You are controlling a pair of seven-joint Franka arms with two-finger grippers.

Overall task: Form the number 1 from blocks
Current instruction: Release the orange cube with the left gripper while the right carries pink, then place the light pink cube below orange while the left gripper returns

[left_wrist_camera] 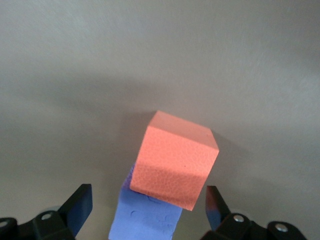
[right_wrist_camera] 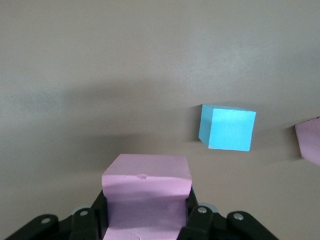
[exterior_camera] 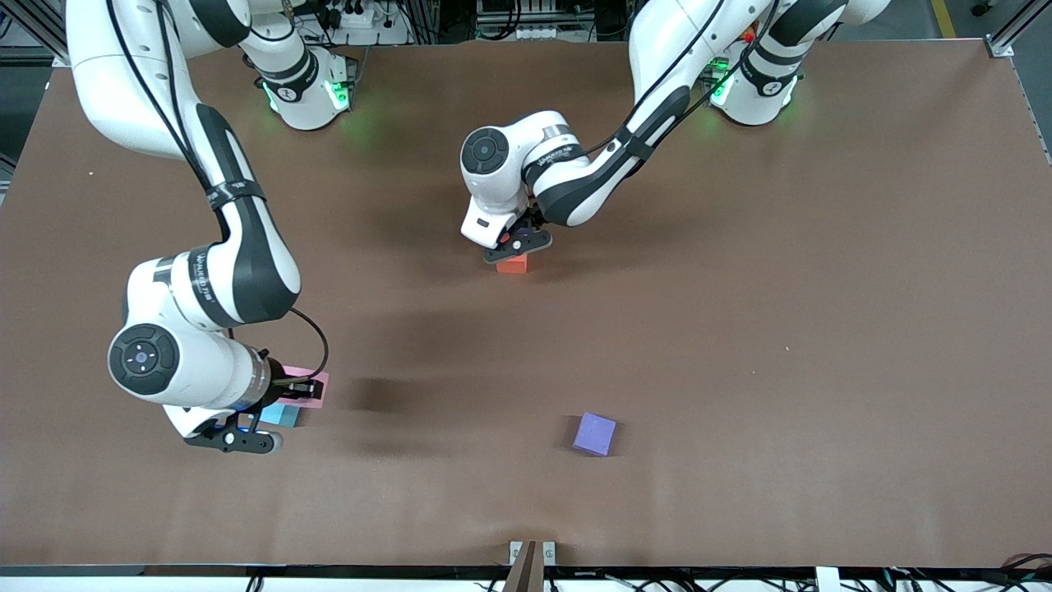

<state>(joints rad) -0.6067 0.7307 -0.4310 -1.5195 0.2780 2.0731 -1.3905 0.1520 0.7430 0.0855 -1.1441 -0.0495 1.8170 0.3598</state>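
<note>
My left gripper (exterior_camera: 519, 241) hangs low over the middle of the table, open. In the left wrist view its fingers (left_wrist_camera: 80, 205) stand wide on either side of a purple block (left_wrist_camera: 145, 220) and an orange block (left_wrist_camera: 175, 160), touching neither. The orange block (exterior_camera: 512, 264) overlaps the purple block's edge and sits slightly turned against it. My right gripper (exterior_camera: 306, 386) is shut on a pink block (right_wrist_camera: 146, 195) at the right arm's end of the table. A light blue block (right_wrist_camera: 227, 127) lies beside it (exterior_camera: 279, 415). A second purple block (exterior_camera: 594, 433) lies alone nearer the front camera.
A sliver of another pink block (right_wrist_camera: 310, 141) shows at the edge of the right wrist view, beside the light blue one. The brown table (exterior_camera: 781, 329) is bare toward the left arm's end. A small bracket (exterior_camera: 531, 552) sits at the table's front edge.
</note>
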